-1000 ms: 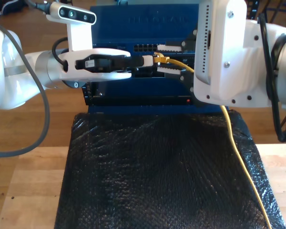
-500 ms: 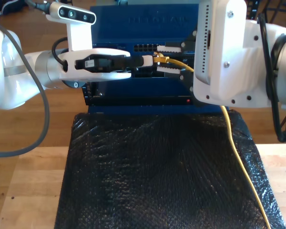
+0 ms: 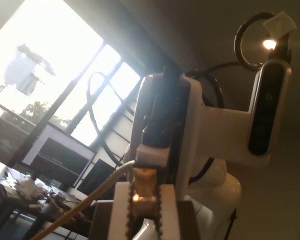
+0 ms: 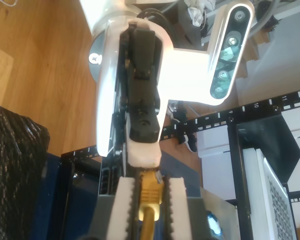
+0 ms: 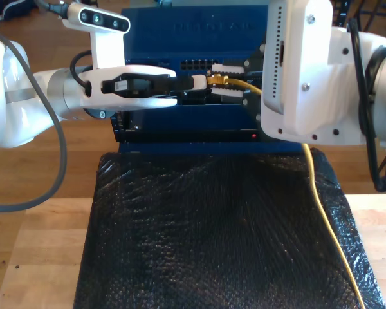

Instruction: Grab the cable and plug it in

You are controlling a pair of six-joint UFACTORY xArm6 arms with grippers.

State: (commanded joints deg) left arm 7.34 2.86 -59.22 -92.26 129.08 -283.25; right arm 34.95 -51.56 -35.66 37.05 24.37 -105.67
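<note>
A pale wooden bench carries a wide black bubbled mat (image 5: pixel 212 232), and behind it stands a blue rack unit (image 5: pixel 193 38) with a dark row of ports (image 5: pixel 194 65) on its face. My second gripper (image 4: pixel 151 200), on the big white arm at the exterior view's right, is clenched on the cable (image 5: pixel 321 212) just behind its plug (image 4: pixel 151 189). From there the yellow line runs down over the mat's edge at the exterior view's right. My first gripper (image 3: pixel 145 200) reaches in from the exterior view's left and meets the plug nose to nose. Its ribbed pads flank the tip, and they pinch it. The plug hangs in front of the unit, just beside the ports, and is not seated. As I judge it, the plug should be squared to one port while one claw holds firm. Then push straight, without twisting the clip or dragging on the slack.
</note>
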